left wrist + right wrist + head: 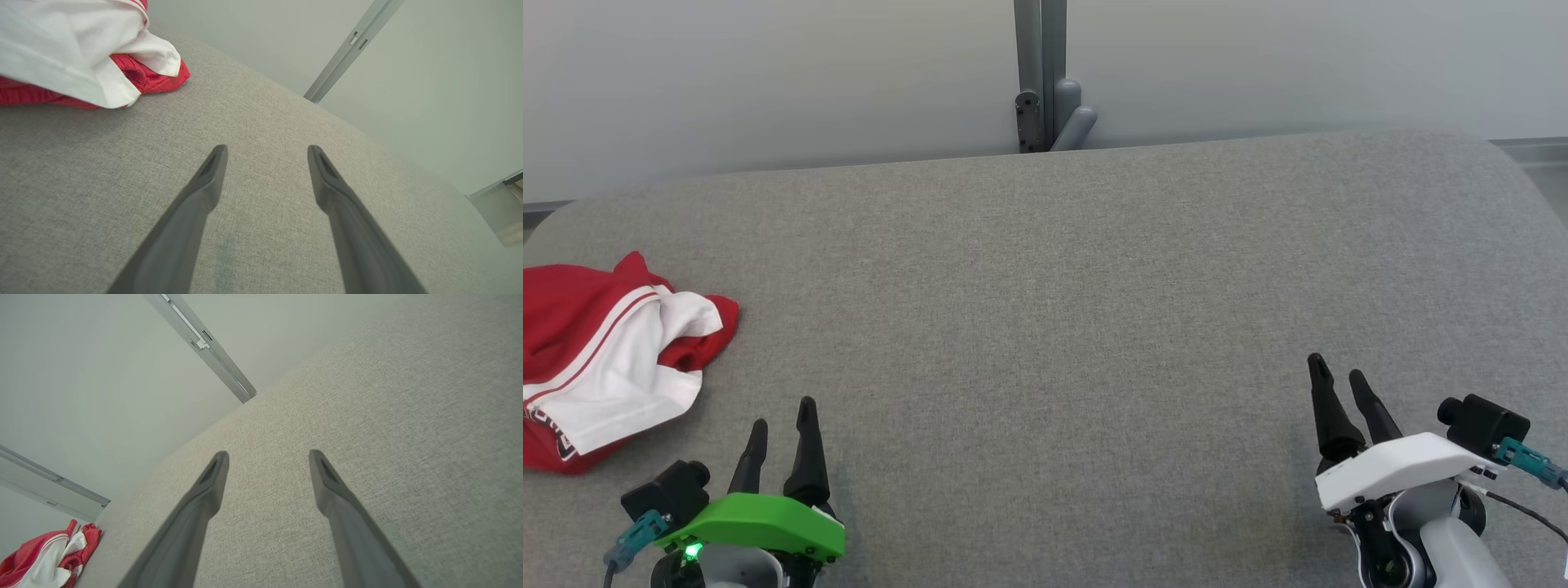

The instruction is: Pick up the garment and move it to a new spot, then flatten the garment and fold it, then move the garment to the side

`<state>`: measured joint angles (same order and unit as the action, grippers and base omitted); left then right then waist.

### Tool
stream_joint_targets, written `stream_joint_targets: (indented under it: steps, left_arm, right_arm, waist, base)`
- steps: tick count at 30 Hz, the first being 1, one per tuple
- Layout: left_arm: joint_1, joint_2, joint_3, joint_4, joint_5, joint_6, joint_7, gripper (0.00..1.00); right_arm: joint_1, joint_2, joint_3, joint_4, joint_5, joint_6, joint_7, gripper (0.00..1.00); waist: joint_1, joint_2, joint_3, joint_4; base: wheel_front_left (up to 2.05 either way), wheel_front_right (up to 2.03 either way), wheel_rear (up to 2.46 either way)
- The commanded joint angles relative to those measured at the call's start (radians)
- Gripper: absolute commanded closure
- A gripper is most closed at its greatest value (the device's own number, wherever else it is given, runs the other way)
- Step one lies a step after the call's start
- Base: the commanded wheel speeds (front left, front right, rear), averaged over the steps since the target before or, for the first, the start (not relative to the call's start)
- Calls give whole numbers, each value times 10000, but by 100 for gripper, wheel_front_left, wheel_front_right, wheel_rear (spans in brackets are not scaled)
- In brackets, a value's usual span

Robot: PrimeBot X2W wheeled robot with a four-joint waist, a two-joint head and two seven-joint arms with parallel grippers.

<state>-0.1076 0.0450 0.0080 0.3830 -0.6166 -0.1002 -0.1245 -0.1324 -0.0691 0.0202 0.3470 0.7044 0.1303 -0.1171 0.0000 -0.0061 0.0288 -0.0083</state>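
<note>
A crumpled red and white garment (600, 359) lies bunched at the left edge of the grey padded table (1062, 327), partly cut off by the head view's border. It also shows at the upper left of the left wrist view as the garment (73, 53), and small at the lower left of the right wrist view as the garment (49, 559). My left gripper (783, 412) stands open just right of and below the garment, not touching it, nothing between its fingers. My right gripper (1338, 371) is open far off at the lower right, empty too.
The grey fabric surface runs wide between the two grippers. A grey metal post with a bracket (1045, 90) stands behind the table's far edge against a pale wall. The table's corners are rounded.
</note>
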Motion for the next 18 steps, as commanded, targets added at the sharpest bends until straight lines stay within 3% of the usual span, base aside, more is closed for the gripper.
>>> stream_joint_targets:
  steps: [1, 18]
  left_arm:
    - [-167, 86, 6, -64, 244, 45, -81, 0]
    - [-130, 172, -208, -295, 2375, 417, -542, 0]
  right_arm:
    - [-261, -59, 45, -55, -267, 4, -89, 0]
    - [-263, -104, 179, -486, -2320, 4, -573, 0]
  waist:
    - [0, 30, 4, -1]
    - [0, 39, 45, -9]
  base:
    - [0, 0, 0]
    - [0, 0, 0]
